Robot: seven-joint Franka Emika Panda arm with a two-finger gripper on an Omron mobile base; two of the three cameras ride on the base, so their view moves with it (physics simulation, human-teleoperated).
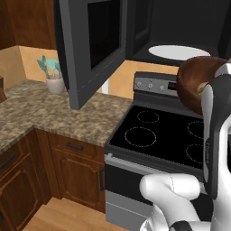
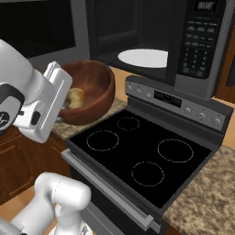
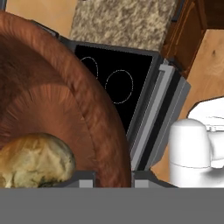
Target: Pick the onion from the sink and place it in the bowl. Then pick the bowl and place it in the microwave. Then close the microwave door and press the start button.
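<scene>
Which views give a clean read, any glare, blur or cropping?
Left base view: sharp, flat lighting, no glare; bowl half hidden behind the arm. Right base view: sharp; onion sits shaded inside the bowl, microwave display digits too small to read. Hand view: bowl rim cropped, tool tips barely showing.

No word or brand can be read. The microwave [image 2: 151, 41], up and beyond the gripper [image 3: 113, 177], has a small lit display [image 2: 205, 5] with pale digits too blurred to read; its keypad [image 2: 194, 48] and the stove's control panel [image 2: 176, 98] bear illegible marks.
</scene>
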